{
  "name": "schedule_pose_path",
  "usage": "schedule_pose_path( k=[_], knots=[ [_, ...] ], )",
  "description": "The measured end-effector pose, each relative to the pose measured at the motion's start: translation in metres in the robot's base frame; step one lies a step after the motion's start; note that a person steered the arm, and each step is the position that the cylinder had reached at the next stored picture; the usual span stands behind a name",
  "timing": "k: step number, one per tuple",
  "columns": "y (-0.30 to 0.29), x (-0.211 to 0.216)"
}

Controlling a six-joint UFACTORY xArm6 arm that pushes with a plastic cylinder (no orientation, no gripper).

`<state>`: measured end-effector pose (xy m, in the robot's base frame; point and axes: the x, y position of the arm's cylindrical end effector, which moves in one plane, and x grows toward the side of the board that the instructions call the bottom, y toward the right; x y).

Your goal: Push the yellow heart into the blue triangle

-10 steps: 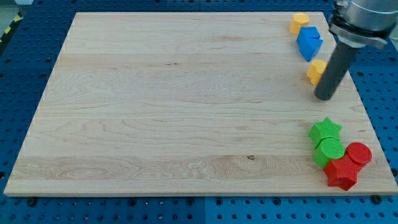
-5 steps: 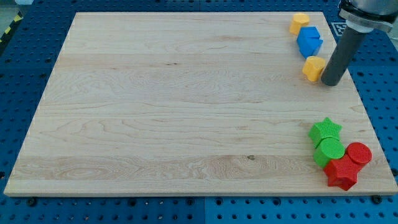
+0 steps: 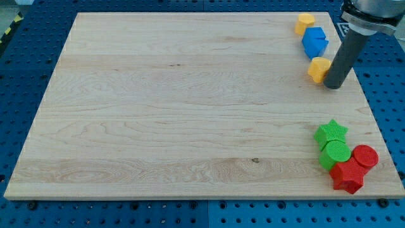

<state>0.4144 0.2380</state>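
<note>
**Operator:** Wooden board (image 3: 177,101) on a blue pegboard bench; its left and middle carry no blocks. Everything sits along the view's right edge. At the top right I see a yellow block (image 3: 305,23), shape unclear, then two blue blocks (image 3: 314,42) just below it, the upper one apparently touching it. I take the lower blue one for the triangle, though its outline is hard to read from here. Below that, all but touching it, sits the yellow heart (image 3: 318,68).

**Second:** And where is your rod?

**Operator:** My tip (image 3: 333,85) is down on the board, against the heart's right side, slightly toward the view's bottom. No hand to open or close on this rig, just the bare rod, so nothing is gripped.

**Second:** Which step, then?

**Operator:** I judge contact is made and the push into the lower blue block is the step in hand. The heart needs to travel toward the view's top; from this side a push would tend to send it left instead, so I would want the tip more underneath it first.

**Second:** Any bins or trays?

**Operator:** None. Lower right holds only a tight cluster: green star (image 3: 331,132), green cylinder (image 3: 335,154), red cylinder (image 3: 364,156), and a red block (image 3: 347,177), well clear of the work.
</note>
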Motion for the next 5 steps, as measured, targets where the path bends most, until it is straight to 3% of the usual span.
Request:
schedule_pose_path(
  k=[5],
  knots=[
    [-0.020,-0.020]
  ],
)
